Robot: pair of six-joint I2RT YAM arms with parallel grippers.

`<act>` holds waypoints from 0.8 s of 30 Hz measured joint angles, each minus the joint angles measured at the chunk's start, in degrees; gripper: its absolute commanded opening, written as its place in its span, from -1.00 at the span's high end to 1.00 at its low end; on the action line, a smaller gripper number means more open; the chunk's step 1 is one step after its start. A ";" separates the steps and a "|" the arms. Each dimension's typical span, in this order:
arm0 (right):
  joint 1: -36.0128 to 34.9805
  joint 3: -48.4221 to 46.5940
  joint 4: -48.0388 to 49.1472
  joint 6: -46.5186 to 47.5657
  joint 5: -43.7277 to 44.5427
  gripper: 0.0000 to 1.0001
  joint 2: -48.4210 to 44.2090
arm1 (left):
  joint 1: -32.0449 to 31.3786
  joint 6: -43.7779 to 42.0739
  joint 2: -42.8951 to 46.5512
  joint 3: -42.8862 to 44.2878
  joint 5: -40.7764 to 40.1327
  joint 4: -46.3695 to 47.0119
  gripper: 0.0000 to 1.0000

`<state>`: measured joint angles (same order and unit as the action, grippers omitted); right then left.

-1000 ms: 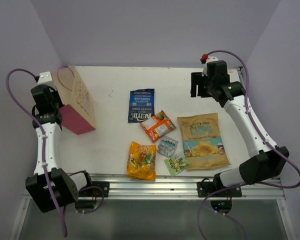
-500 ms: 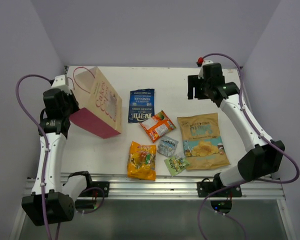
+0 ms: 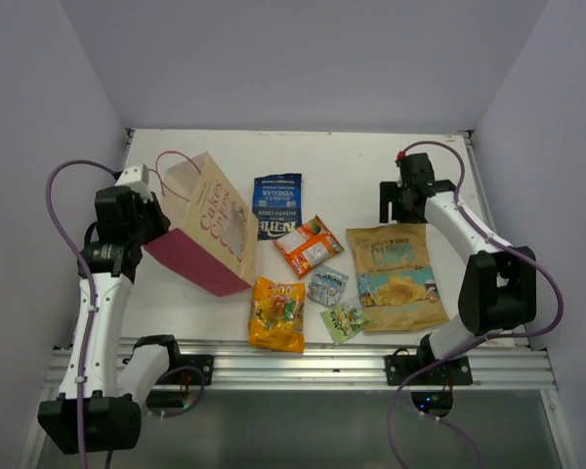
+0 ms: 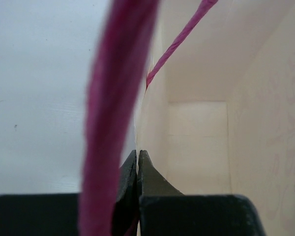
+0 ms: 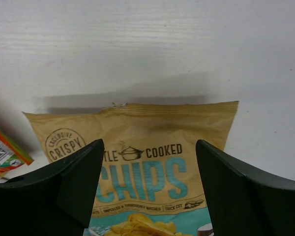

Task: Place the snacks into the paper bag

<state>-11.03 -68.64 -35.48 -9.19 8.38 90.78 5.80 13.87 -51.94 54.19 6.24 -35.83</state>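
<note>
The paper bag [image 3: 210, 234], pink sides and cream patterned face, stands tilted at the left. My left gripper [image 3: 151, 210] is shut on its rim. In the left wrist view the closed tips [image 4: 137, 153] pinch the bag wall [image 4: 201, 132], with a red cord handle [image 4: 113, 98] in front. My right gripper [image 3: 400, 207] is open, hovering over the top edge of the tan-and-teal chip bag [image 3: 398, 276], which shows between the fingers in the right wrist view [image 5: 147, 167]. The dark blue chip bag [image 3: 276, 205], orange-red pack [image 3: 309, 244], orange-yellow bag [image 3: 277, 313], silver-blue packet [image 3: 327, 285] and green packet [image 3: 344, 320] lie flat mid-table.
The table's metal front rail [image 3: 303, 357] runs just below the orange-yellow bag and the green packet. Purple walls close in the back and both sides. A corner of the orange-red pack [image 5: 5, 152] shows at the left edge of the right wrist view.
My left arm has carried the paper bag from the far left toward the snacks, tilting it. My right gripper has moved nearer, to the tan chip bag's top edge.
</note>
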 measured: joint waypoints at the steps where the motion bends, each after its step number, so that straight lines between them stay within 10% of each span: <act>1: 1.05 0.31 0.42 0.02 0.28 -0.61 0.00 | -0.59 -0.04 -0.17 0.07 0.02 -0.39 1.00; 24: 6.23 8.35 -0.48 -1.36 1.07 -0.83 -1.57 | -13.86 -4.92 -5.33 10.58 -18.95 -8.96 1.00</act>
<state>-4.80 -60.29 -35.97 -10.55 9.45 89.21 -8.05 8.95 -57.28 64.77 -12.71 -44.80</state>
